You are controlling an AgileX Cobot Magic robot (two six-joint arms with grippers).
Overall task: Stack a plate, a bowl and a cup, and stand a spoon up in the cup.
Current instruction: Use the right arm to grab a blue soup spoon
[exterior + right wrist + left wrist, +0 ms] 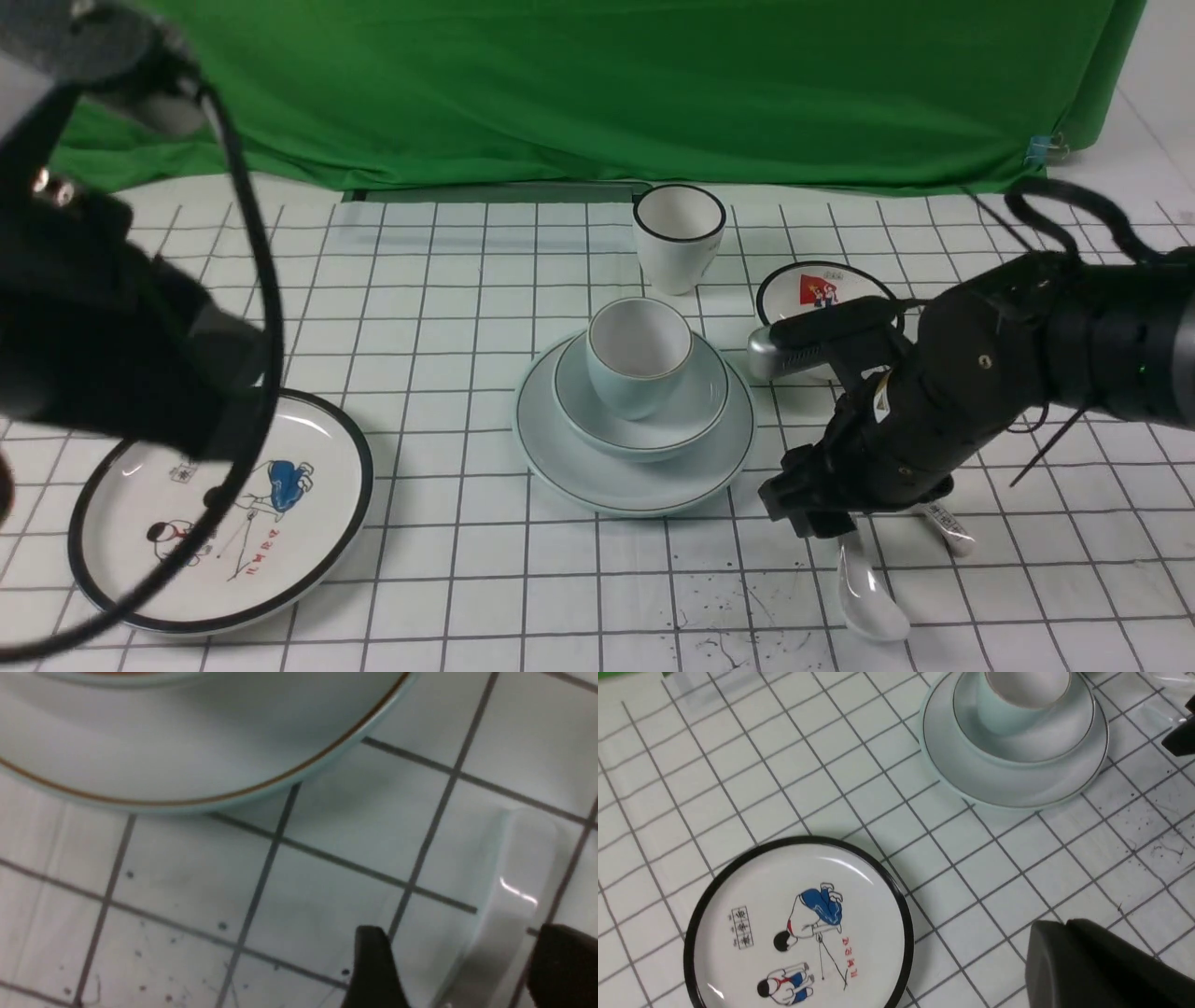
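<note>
The pale blue-green plate (597, 471) sits at the table's middle with the bowl (700, 392) on it and the cup (635, 373) upright in the bowl. The stack also shows in the left wrist view, plate (994, 784), bowl (1064, 742), cup (1008, 709). The plain white spoon (868, 588) lies on the table to the plate's front right. My right gripper (826, 525) is low over its handle. In the right wrist view the right gripper (460, 952) is open with the spoon handle (509, 896) between the fingers, near the plate's rim (233, 779). My left gripper (1064, 924) is shut and empty above the table.
A black-rimmed plate with cartoon children (224, 513) lies front left, under my left arm. A taller black-rimmed white cup (679, 238) stands behind the stack. A black-rimmed bowl with a red picture (822, 289) and a printed spoon (948, 527) lie by my right arm.
</note>
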